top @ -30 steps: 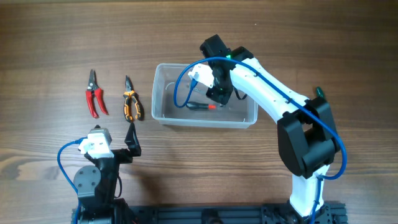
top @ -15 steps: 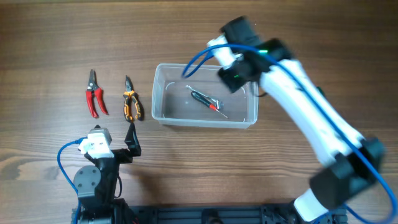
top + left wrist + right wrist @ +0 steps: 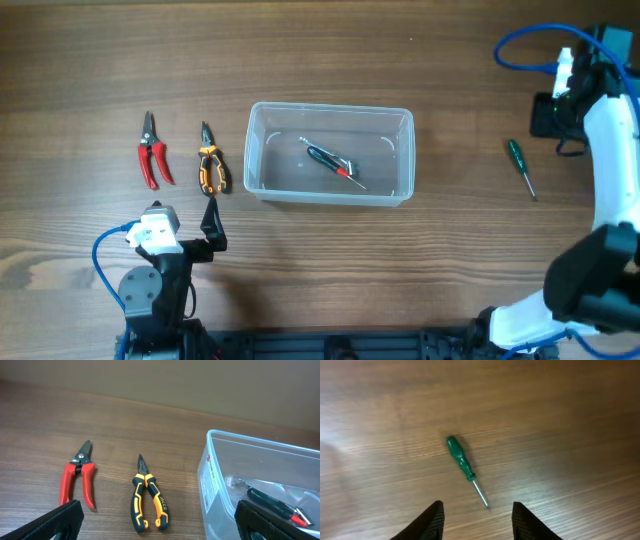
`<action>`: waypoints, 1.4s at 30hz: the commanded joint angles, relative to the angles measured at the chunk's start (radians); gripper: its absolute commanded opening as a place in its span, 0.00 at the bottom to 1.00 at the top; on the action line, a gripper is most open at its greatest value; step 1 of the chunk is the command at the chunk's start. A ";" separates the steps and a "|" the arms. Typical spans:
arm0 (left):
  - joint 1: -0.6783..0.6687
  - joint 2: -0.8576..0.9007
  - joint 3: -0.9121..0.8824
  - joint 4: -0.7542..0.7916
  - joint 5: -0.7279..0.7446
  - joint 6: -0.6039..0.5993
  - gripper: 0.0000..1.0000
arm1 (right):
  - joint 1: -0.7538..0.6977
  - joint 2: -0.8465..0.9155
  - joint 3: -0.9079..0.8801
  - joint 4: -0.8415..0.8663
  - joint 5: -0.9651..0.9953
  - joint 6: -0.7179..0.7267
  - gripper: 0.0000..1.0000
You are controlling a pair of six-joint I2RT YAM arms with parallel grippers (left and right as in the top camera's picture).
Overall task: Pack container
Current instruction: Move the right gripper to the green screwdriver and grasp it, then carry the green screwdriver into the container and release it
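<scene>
The clear plastic container (image 3: 330,153) stands mid-table with a black tool with a red tip (image 3: 333,163) lying inside; it also shows at the right of the left wrist view (image 3: 260,485). My right gripper (image 3: 560,122) is open and empty at the far right, above a green screwdriver (image 3: 520,166) that lies on the table (image 3: 465,467). My left gripper (image 3: 212,222) is open and empty near the front left, short of the orange-handled pliers (image 3: 209,165) and the red-handled cutters (image 3: 152,152).
In the left wrist view the orange pliers (image 3: 147,497) and red cutters (image 3: 77,475) lie side by side left of the container. The wooden table (image 3: 450,260) fills the scene.
My right arm has left the container and swung far right to above the green screwdriver. The black tool it released stays in the container. The left arm has not moved.
</scene>
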 commanded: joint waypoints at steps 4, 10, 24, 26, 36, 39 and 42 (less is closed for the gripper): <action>-0.004 -0.006 -0.006 0.006 0.012 -0.010 1.00 | 0.004 0.177 -0.068 0.073 -0.009 -0.132 0.47; -0.004 -0.006 -0.007 0.006 0.012 -0.010 1.00 | 0.004 0.243 -0.068 0.144 -0.008 -0.187 0.47; -0.004 -0.006 -0.007 0.006 0.012 -0.010 1.00 | 0.004 0.267 -0.267 0.357 -0.009 -0.230 0.47; -0.004 -0.006 -0.007 0.006 0.012 -0.010 1.00 | 0.004 0.267 -0.267 0.357 -0.042 -0.201 0.31; -0.004 -0.006 -0.006 0.006 0.012 -0.010 1.00 | 0.005 0.264 -0.202 0.303 -0.151 -0.145 0.04; -0.004 -0.006 -0.006 0.006 0.012 -0.010 1.00 | 0.006 0.238 -0.112 0.228 -0.158 -0.146 0.04; -0.004 -0.006 -0.006 0.006 0.012 -0.010 1.00 | 0.007 0.167 -0.006 0.164 -0.282 -0.145 0.04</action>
